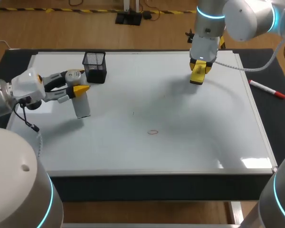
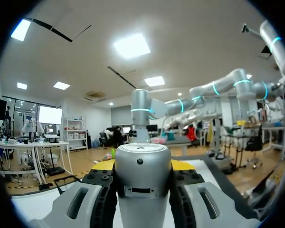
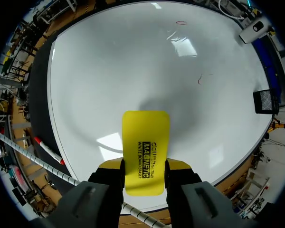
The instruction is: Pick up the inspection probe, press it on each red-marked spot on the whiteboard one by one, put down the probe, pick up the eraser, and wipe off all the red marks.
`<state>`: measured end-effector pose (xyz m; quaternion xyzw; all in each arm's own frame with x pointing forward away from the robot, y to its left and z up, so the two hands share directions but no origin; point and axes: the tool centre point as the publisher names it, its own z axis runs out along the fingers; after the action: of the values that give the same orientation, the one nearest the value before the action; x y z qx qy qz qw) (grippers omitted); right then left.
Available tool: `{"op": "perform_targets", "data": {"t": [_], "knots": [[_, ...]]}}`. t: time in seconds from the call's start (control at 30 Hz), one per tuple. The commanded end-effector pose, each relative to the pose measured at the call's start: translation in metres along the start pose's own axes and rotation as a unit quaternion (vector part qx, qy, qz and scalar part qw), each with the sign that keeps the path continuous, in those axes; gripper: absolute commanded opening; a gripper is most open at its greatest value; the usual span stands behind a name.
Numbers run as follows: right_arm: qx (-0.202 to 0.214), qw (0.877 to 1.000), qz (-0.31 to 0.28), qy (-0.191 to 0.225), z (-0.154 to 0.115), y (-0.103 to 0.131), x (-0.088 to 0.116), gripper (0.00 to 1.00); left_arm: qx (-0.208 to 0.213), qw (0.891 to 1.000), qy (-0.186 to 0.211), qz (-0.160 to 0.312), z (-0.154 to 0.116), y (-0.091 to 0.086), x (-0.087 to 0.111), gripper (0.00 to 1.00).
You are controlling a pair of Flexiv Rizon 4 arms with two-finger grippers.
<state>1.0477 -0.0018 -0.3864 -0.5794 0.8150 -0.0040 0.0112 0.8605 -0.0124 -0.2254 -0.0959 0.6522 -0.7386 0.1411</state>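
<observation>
Right hand (image 3: 145,165) clamped on eraser (image 3: 146,140), far right over whiteboard (image 1: 204,142); red ring (image 1: 153,131) lies nearer, to its left. Left hand (image 1: 78,90) clamped on probe (image 1: 82,107).

A black table (image 1: 280,124) stands on wooden floor (image 1: 47,28).

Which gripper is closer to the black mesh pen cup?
Left. The left gripper, holding the probe, is beside the pen cup; the right gripper is across the whiteboard.
</observation>
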Motion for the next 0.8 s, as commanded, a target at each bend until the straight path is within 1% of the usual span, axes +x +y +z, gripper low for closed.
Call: {"op": "perform_targets", "data": {"t": [0.03, 0.27, 0.6, 0.8], "knots": [[0.004, 1.000, -0.016, 0.010, -0.001, 0.013, -0.008, 0.00, -0.001, 1.000, -0.001, 0.000, 0.000, -0.001, 0.001, 0.00], [0.004, 0.998, -0.059, 0.010, 0.000, 0.051, -0.024, 0.00, -0.001, 1.000, -0.001, 0.000, 0.000, -0.001, 0.001, 0.00], [-0.002, 0.993, -0.122, 0.009, -0.006, 0.119, -0.050, 0.00, -0.001, 1.000, -0.001, 0.000, 0.000, -0.001, 0.001, 0.00], [0.007, 0.989, -0.146, 0.003, -0.010, 0.164, -0.067, 0.00, -0.001, 1.000, -0.001, 0.000, 0.000, -0.001, 0.001, 0.00]]}}
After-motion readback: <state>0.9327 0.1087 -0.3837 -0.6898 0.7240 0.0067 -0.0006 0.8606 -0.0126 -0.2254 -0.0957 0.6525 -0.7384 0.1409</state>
